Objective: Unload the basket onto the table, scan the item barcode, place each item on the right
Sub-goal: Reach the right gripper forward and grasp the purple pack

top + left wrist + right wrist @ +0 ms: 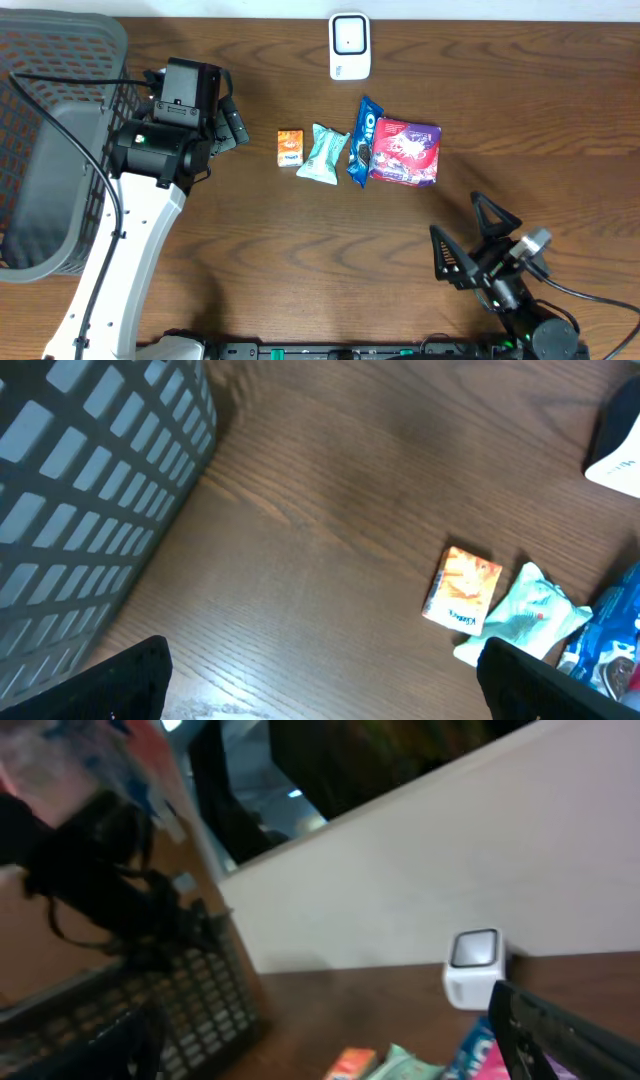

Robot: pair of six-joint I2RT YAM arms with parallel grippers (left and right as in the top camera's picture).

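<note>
Two fingers of the left gripper [236,118] stand wide apart with nothing between them. In the left wrist view their dark tips sit at the two bottom corners, and only the bare wooden table [330,540] shows in the gap. Ahead of these fingers, off toward the right-hand one, the small orange box [463,590] lies flat on the wood, clear of both tips. Close against the box's far edge is the teal packet [525,615]. Beyond that come the blue Oreo pack [362,140] and the pink bag [406,152], so the four form a tight row running away from the left fingers. On the opposite side, beside the left-hand finger, stands the grey mesh basket [70,120]. In the overhead view the arm's black body overlaps the basket's wall.

The right gripper [453,214] is likewise spread wide and holds nothing, with its fingers aimed toward the row. The pink bag is the nearest item ahead of it, well apart from the tips. Farther ahead, past the row and near the table's far edge, stands the white scanner [350,46]. The right wrist view shows it, blurred, just above that gripper's right-hand finger [560,1030].
</note>
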